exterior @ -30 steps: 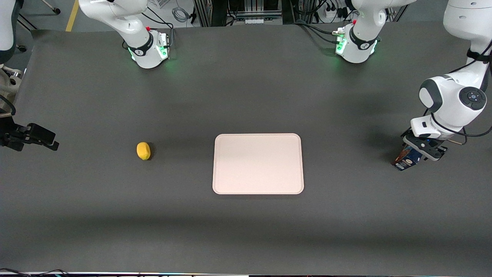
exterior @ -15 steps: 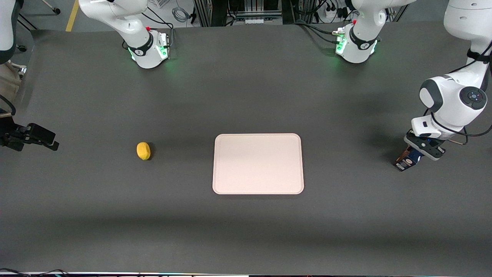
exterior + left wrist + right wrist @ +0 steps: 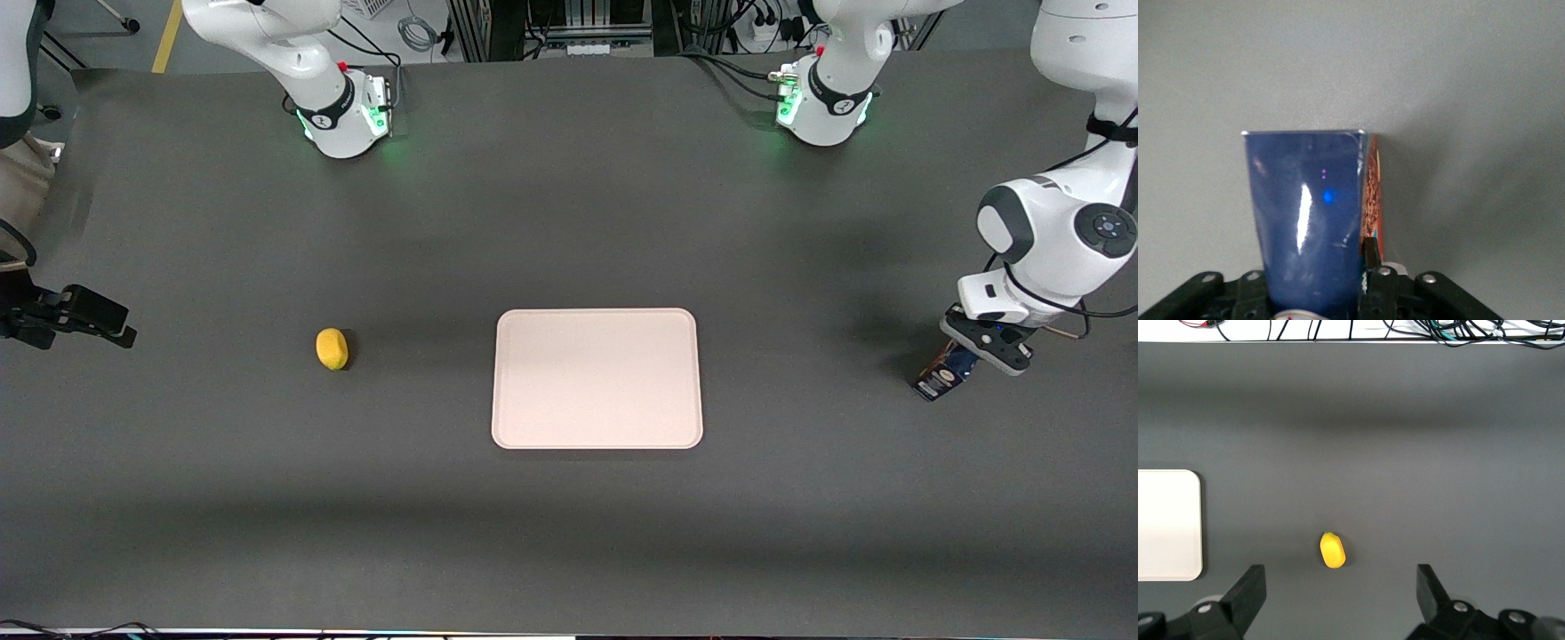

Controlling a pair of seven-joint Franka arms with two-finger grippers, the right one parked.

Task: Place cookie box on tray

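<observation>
My gripper point(image 3: 971, 358) sits at the working arm's end of the surface point(image 3: 569, 533), low over the cookie box point(image 3: 938, 378). On the wrist feed I see the cookie box point(image 3: 1310, 227) between the fingers point(image 3: 1369, 257), one pressed against its printed side, so I read it as clamped on the box. The tray point(image 3: 597, 378) lies well apart, mid-surface. A yellow lump point(image 3: 332, 348) rests toward the parked arm's end.
</observation>
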